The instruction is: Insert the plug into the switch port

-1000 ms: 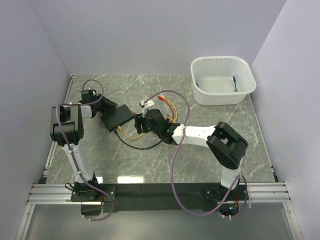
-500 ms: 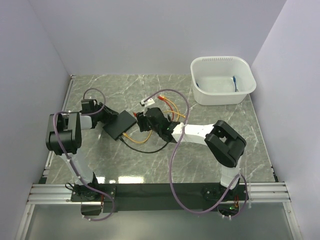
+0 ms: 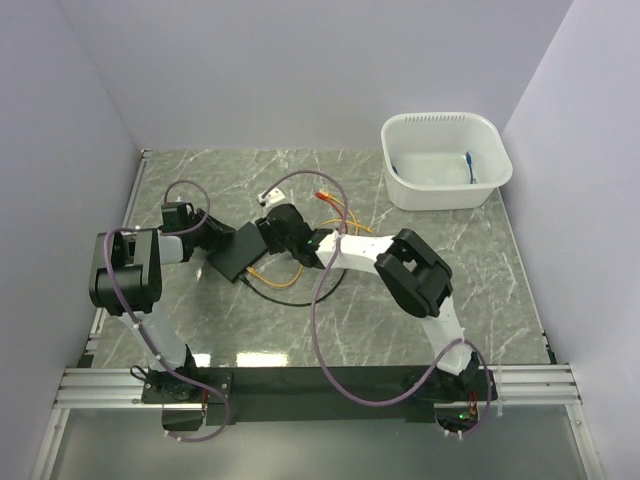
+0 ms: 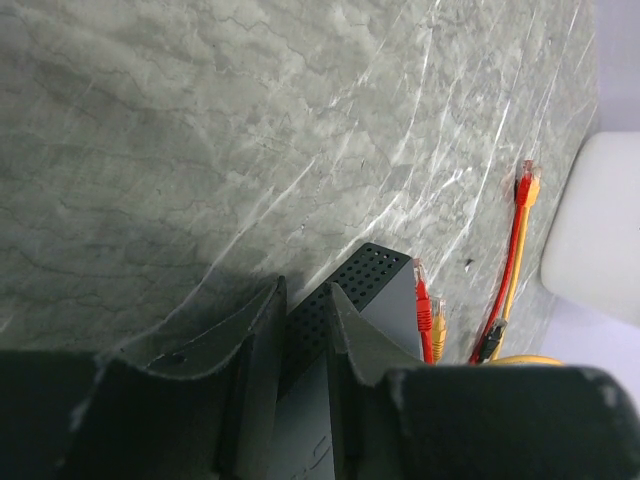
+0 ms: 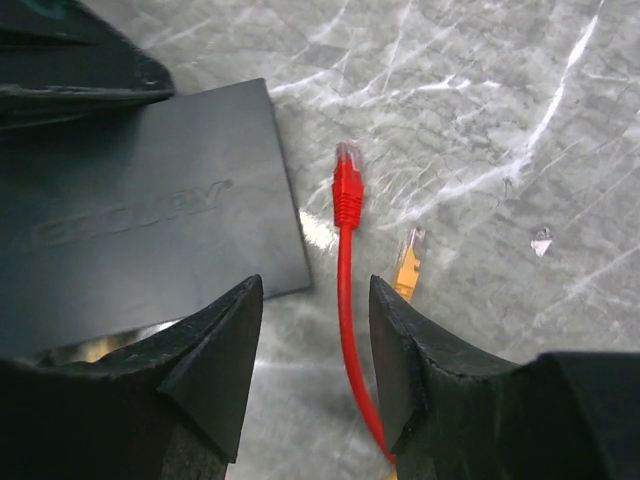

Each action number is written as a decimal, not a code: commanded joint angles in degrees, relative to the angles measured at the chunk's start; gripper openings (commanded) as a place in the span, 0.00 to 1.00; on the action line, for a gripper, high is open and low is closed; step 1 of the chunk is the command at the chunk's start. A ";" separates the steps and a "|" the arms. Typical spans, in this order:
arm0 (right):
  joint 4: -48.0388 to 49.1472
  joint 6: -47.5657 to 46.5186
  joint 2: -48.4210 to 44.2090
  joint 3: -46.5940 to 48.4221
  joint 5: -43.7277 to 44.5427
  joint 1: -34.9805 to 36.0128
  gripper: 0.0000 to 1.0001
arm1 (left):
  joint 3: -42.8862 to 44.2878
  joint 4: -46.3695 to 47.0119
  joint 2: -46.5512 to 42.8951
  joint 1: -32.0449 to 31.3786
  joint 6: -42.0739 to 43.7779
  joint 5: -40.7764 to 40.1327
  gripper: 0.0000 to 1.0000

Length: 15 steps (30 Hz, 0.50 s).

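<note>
While the switch (image 5: pixel 150 210) is clamped by the left gripper (image 4: pixel 305 300), the red plug (image 5: pixel 347 188) lies just beside it.
The plug's cable (image 5: pixel 344 300) is straddled by the parted jaws of the right gripper (image 5: pixel 315 292).

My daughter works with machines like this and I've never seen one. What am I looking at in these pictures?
These are two robot arms bolted at the near edge of a marble table. One picture looks down from above; the left arm is on its left, the right arm on its right. The other two come from a camera on each wrist, so each looks out past its own gripper. The left gripper pinches the edge of a flat black box. The right gripper stands open with a red cable between its fingers, not gripped; the cable's plug is beside the box. An orange cable lies nearby, and a white tub sits at the far right.
</note>
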 commanded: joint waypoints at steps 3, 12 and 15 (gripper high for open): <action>-4.97 -0.57 3.20 6.97 1.88 -1.49 0.52 | -0.94 -0.54 -0.16 0.57 0.72 0.27 0.29; -11.83 1.02 8.56 15.93 0.03 -2.90 0.52 | -0.94 -0.37 0.01 0.57 0.63 0.36 0.29; -13.85 1.11 10.05 18.48 0.03 -2.99 0.51 | -0.85 -0.28 0.01 0.57 0.63 0.53 0.29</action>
